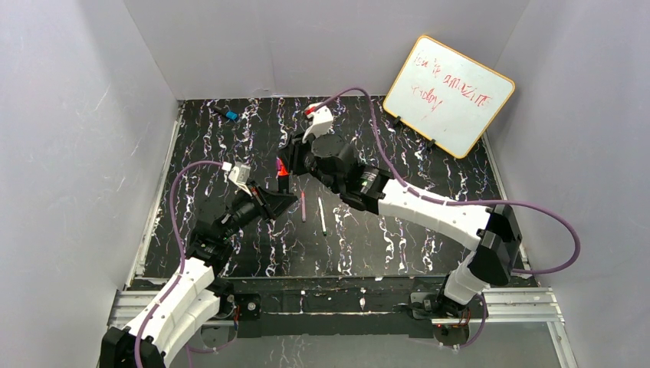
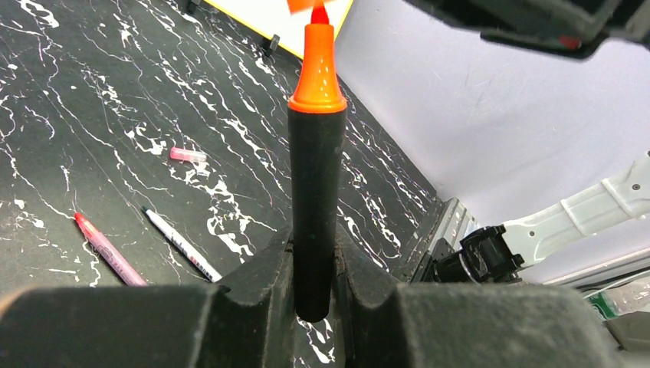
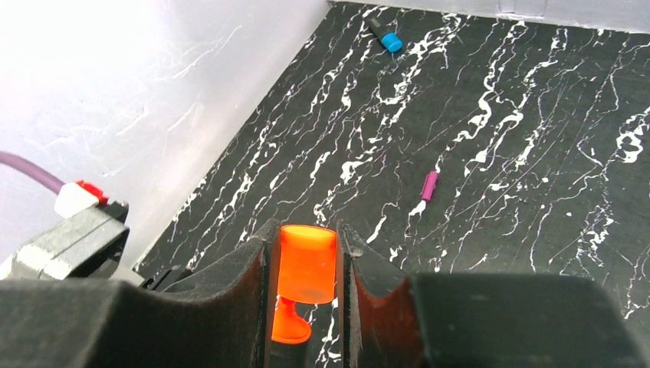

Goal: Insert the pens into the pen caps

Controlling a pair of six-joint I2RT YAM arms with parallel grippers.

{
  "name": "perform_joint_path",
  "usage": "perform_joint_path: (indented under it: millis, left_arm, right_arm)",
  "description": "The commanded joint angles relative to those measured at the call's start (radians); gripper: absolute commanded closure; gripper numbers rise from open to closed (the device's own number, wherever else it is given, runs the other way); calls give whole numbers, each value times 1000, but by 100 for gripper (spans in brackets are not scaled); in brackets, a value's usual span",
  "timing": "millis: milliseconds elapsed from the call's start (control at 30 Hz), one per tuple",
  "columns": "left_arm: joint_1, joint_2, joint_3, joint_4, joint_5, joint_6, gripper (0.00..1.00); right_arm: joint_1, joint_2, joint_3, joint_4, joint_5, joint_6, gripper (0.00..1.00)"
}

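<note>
My left fingers point(image 2: 260, 270) are clamped on the lower end of the short black marker point(image 2: 316, 207), which I hold with its orange tip point(image 2: 317, 73) pointing away from my wrist. My right fingers point(image 3: 245, 280) are closed on the stubby orange cap point(image 3: 306, 264), held above the table point(image 1: 383, 245). Seen from my left wrist, the tip sits right at the cap's edge; I cannot tell whether it has entered. The thin pink pen point(image 2: 107, 249) and the thin white pen point(image 2: 180, 244) lie side by side on the table, close but apart. The pale pink cap point(image 2: 188, 155) lies beyond them. The magenta cap point(image 3: 430, 185) lies alone on the table, and the blue-ended black marker point(image 3: 385, 36) rests at the far wall.
</note>
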State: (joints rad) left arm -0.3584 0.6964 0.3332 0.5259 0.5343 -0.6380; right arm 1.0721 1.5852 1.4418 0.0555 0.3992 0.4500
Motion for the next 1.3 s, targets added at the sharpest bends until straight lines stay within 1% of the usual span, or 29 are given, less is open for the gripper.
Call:
perform_joint_path:
  millis: [0,333,533,700,800,900,1033,1167,1200,1267]
  left_arm:
    - [-6,-15,-11,34,4,-10,100]
    - [-5,-6,-3,27,-18,3,100]
    - [-5,-20,28,-19,-110,29,100]
    - [-5,30,47,29,-129,10,100]
    - [-5,68,66,75,-102,10,100]
    - [-5,106,113,69,-48,72,100]
    - [-5,135,187,-41,-26,213,100]
    - [-5,153,221,-72,-2,284,100]
    - [-5,158,224,-74,3,292,100]
    - [-5,166,222,-73,7,301,100]
  right_arm:
    - [32,6,46,39,51,-28,71]
    - [68,-30,15,23,76,-42,71]
    - [110,-76,-43,30,140,-58,71]
    - [130,-100,-69,27,155,-54,71]
    - [138,-101,-77,26,157,-51,71]
    - [142,-96,-75,20,149,-51,71]
    - [152,-102,-75,14,149,-56,71]
    - [155,-120,-78,10,158,-64,71]
    - [156,-131,-79,12,161,-67,71]
    - [157,-162,-97,32,167,-83,65]
